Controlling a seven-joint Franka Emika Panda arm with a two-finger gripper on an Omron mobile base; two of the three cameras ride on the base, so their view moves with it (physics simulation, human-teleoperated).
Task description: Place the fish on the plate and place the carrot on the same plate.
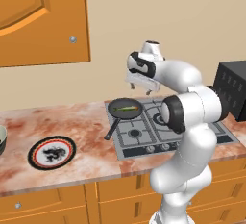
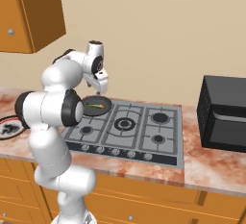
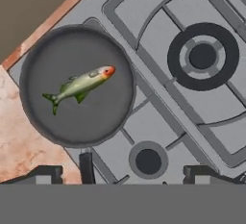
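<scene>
A: This is a kitchen with a pink stone counter [image 1: 86, 122] and a grey stove [image 1: 168, 127]. Going left to right, what do you see?

B: Far to the left of the pincer is a bowl [image 1: 1, 140] at the picture's edge. Next comes the plate [image 1: 52, 153], still well left of the pincer and lower down, with nothing on it. Then the pan [image 1: 126, 108], just under the pincer, a bit to its left. The fish [image 3: 79, 86] lies in the pan, in the middle.

A: And the pincer?

B: The pincer [image 1: 140, 86] hangs above the pan, wide open, holding nothing.

A: So which step is it?

B: I think the first one: getting the fish. Next it must go down, slide a little left and close on the fish.

A: Is there room?

B: The pan's rim goes all round the fish, so come from above. The counter between pan and plate looks bare. I can't spot the carrot.
</scene>
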